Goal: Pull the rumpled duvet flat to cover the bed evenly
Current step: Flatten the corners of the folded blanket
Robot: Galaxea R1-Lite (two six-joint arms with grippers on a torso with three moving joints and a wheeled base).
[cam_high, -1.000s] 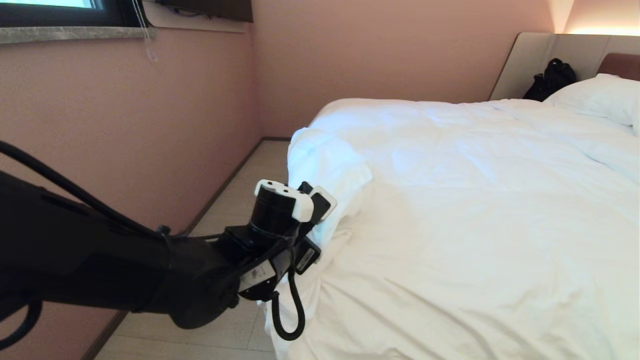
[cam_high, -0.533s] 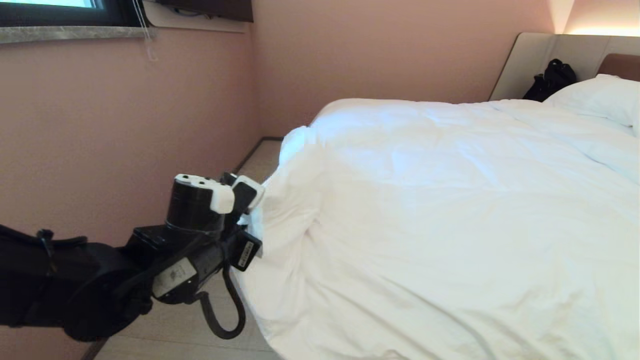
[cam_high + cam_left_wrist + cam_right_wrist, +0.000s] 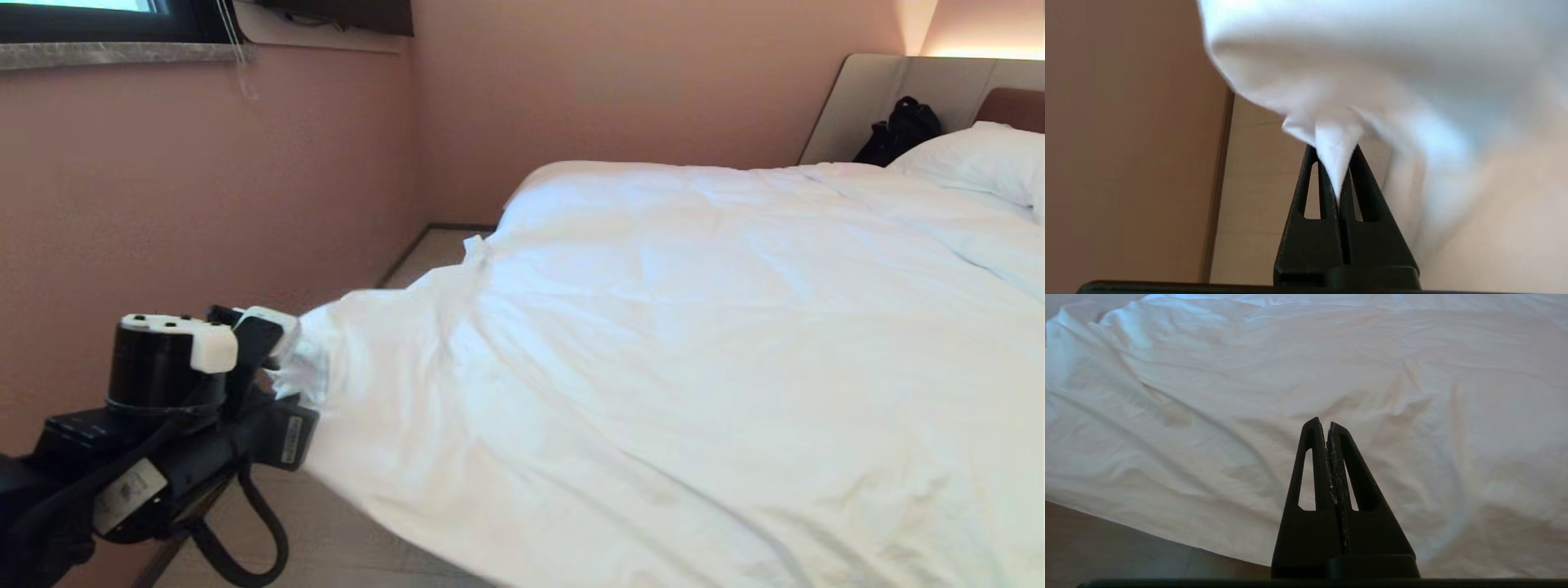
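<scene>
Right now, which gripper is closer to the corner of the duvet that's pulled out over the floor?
Left. The left gripper is shut on that corner of the duvet. The right gripper, shut and empty, hangs above the duvet's flat top, apart from the corner.

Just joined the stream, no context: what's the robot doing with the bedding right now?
The left hand is shut on a corner of the duvet and holds it out past the bed's edge, over the floor near the pink wall. The cover is stretched toward that hand, with creases across the top. The right hand is shut and empty, above the duvet. A pillow lies at the headboard.
</scene>
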